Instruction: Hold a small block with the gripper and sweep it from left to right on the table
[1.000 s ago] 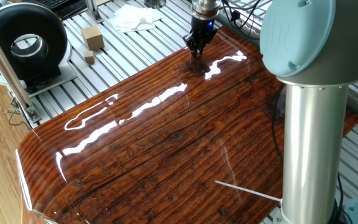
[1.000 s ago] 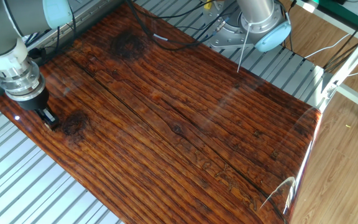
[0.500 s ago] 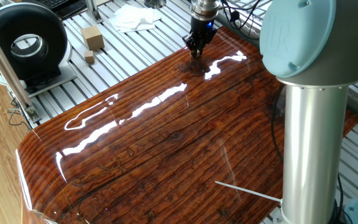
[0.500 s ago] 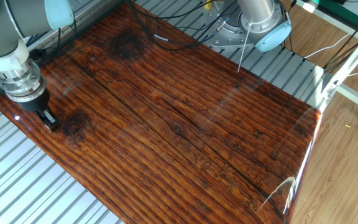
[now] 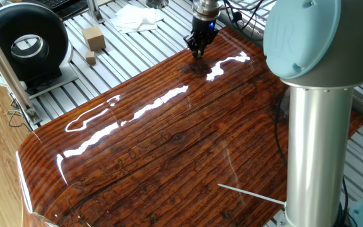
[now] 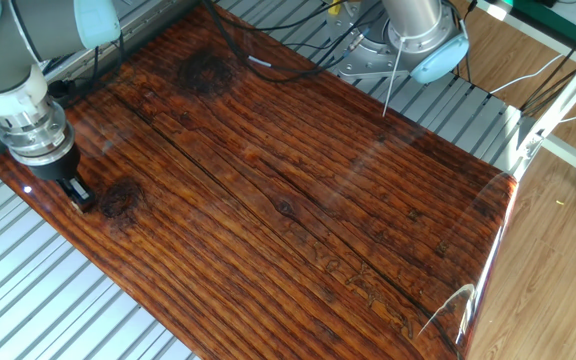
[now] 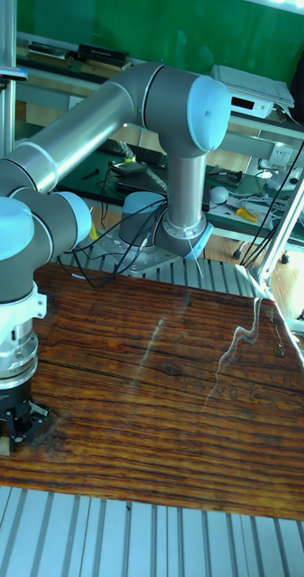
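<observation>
Dark reddish-brown glossy board table (image 5: 169, 145), striped grain, rounded corners, set on grey slatted aluminium base (image 6: 58, 300).

Black two-finger gripper (image 7: 9, 440) under silver cylindrical wrist: low over the table's left end, close to the edge, tips at or almost at the surface. Fingers drawn in, clamped on tiny light-tan wooden small block (image 7: 2, 445). Block seen only as a pale sliver at the tips in the tall view and one other, hidden in the third.

Stage, as judged: start of the sweep, whole board ahead to the right.

Hazards, as judged:
- Thin hold: block liable to twist or slip out if pressed hard against the board.
- Too much downward force: chatter, or scoring of the gloss.
- Too little force: block carried clear of the surface, no true sweep.
- Start so near the edge: block could catch the rim or drop onto the slats.
</observation>
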Robot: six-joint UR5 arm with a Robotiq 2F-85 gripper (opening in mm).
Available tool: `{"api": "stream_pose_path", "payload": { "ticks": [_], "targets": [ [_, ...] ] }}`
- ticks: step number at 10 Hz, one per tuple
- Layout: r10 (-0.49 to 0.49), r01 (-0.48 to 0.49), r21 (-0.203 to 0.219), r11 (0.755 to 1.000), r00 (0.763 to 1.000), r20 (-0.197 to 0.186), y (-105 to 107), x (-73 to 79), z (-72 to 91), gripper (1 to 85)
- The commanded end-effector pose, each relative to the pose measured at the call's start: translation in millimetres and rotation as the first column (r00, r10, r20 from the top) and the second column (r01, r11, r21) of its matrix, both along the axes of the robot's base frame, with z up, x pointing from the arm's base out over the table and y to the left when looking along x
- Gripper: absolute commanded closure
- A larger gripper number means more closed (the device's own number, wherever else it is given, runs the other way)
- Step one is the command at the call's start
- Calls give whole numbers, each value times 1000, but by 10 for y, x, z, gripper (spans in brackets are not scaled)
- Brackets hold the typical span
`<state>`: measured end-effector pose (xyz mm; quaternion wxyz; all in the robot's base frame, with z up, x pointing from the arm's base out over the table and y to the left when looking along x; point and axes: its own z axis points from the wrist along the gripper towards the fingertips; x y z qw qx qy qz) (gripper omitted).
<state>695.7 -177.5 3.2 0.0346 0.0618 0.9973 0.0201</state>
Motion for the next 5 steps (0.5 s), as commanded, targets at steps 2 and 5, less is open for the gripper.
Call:
{"api": "stream_pose_path", "payload": {
  "ticks": [2,5],
  "targets": [
    [-3,4,-18,1000,1000,6,17,9,60,847],
    [4,-4,-23,1000,1000,3,-29,5,69,847]
  ]
}}
